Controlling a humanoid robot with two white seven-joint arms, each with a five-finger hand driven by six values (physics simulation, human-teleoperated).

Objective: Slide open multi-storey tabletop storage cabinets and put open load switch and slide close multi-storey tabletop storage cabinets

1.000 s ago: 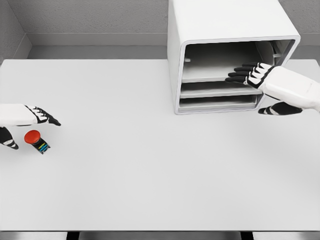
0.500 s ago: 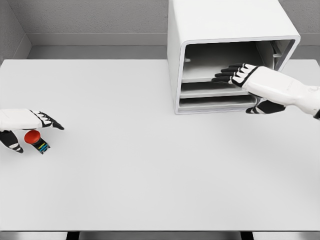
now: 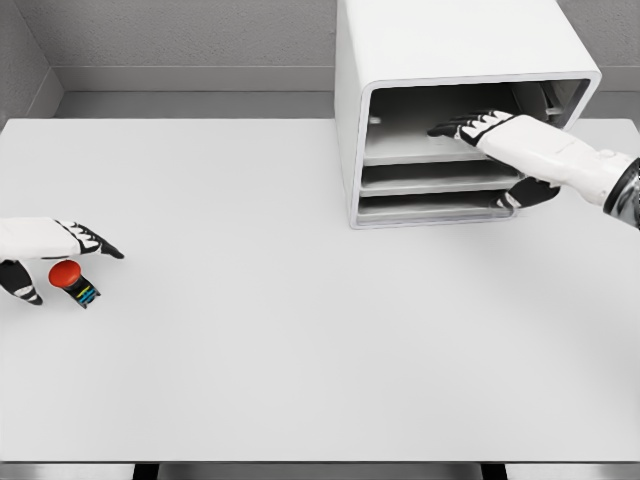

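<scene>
Grey walls enclose a white table that fills most of the frame. At upper right stands the storage cabinet, its front open on three stacked trays. The right hand reaches into the top bay with fingers extended flat above the top tray, gripping nothing; its thumb hangs lower, beside the bottom tray. At far left, the load switch, with its red cap, lies on the table just below the left hand, whose fingers are released and hold nothing. Risk: flat fingers may slip off the tray lip instead of drawing it out, or push the cabinet. The left fingers may knock the switch away before closing on it.
</scene>
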